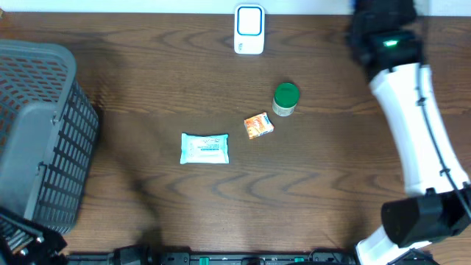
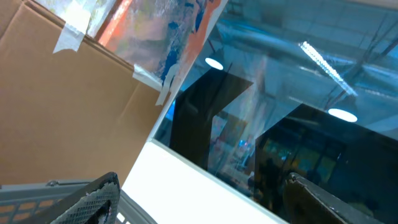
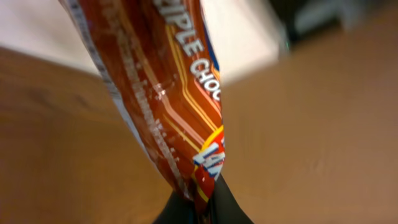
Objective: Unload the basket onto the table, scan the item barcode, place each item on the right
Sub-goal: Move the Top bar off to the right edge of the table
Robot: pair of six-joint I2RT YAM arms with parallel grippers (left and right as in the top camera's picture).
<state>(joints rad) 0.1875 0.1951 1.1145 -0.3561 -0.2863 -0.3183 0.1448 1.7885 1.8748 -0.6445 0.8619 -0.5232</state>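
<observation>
- Wrapper (image 3: 168,93), red, clamped at its lower end by the right gripper (image 3: 202,210), rising from the fingers and blocking part of the view over the table (image 3: 323,137).
- Left gripper (image 2: 205,208) fingers spread wide, empty; cardboard (image 2: 68,118) beyond them.
- Scanner (image 1: 249,29), jar (image 1: 285,99), packet (image 1: 258,126) and wipes (image 1: 204,148) lie well apart from both.

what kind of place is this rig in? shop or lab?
Probably a mock checkout bench: a white scanner-like unit at the far edge of the wooden table, a grey mesh basket, and small packaged goods like the wipes pack.
</observation>
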